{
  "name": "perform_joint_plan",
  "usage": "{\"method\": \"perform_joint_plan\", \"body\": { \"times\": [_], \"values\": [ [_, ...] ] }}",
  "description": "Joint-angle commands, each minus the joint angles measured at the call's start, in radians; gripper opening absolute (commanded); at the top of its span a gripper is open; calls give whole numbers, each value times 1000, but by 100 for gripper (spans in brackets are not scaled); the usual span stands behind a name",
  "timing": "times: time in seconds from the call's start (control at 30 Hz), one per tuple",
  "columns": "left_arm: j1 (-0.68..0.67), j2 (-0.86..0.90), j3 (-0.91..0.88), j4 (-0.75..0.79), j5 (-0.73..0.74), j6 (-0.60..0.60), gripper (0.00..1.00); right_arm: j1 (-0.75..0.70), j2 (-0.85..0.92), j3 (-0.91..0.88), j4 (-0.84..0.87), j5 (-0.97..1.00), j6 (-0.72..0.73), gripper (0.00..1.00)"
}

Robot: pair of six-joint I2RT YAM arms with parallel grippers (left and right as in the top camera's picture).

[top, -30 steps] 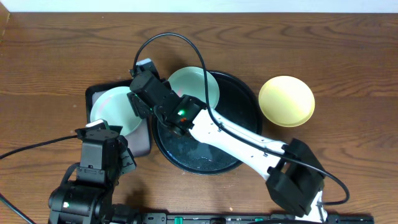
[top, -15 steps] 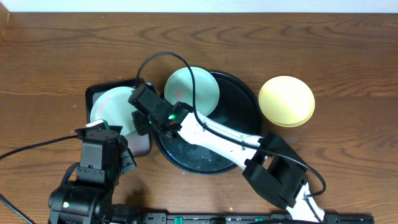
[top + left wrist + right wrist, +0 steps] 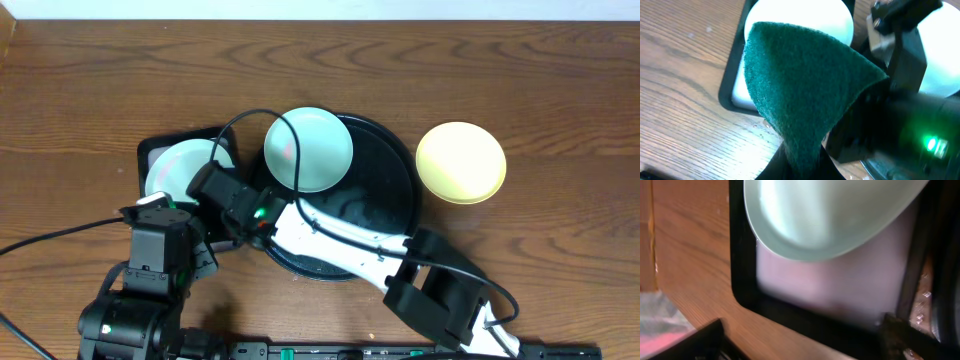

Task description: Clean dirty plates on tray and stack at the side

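A mint-green plate point(image 3: 308, 150) with a reddish smear lies on the upper left of the round black tray point(image 3: 395, 205). A second mint plate point(image 3: 172, 168) point(image 3: 830, 215) rests in the small rectangular tray. The yellow plate point(image 3: 460, 162) sits on the table to the right. My right gripper point(image 3: 212, 184) point(image 3: 805, 347) hangs open over the near corner of the rectangular tray, holding nothing. My left gripper point(image 3: 802, 167) is shut on a green scouring pad point(image 3: 800, 85), just in front of that tray and close beside the right wrist.
The rectangular black tray point(image 3: 148, 150) point(image 3: 727, 95) point(image 3: 740, 275) stands left of the round tray, almost touching it. The right arm point(image 3: 340, 235) crosses low over the round tray's near half. Cables loop above both trays. Bare wood lies along the far side.
The right arm swung left and nearer, off the mint plate on the round tray and over the rectangular tray. That plate now lies fully uncovered. The left arm has not moved.
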Motion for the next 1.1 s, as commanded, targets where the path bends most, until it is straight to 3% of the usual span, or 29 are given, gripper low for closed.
{"method": "perform_joint_plan", "body": {
  "times": [0.0, 0.13, 0.2, 0.5, 1.07],
  "values": [
    [3, -15, -2, -12, -202, -133, 8, 7, -12, 5, 2, 81, 121, 71],
    [3, -58, 9, -14, -350, -277, 7, 6, -12, 5, 2, 185, 254, 58],
    [3, -82, 10, -14, -381, -308, 7, 6, -11, 4, 2, 234, 299, 57],
    [3, -101, 9, -25, -390, -309, 8, 29, 74, 4, 174, 280, 389, 57],
    [3, -101, 9, -64, -369, -306, 8, 25, 122, 5, 163, 329, 514, 47]
  ]
}}
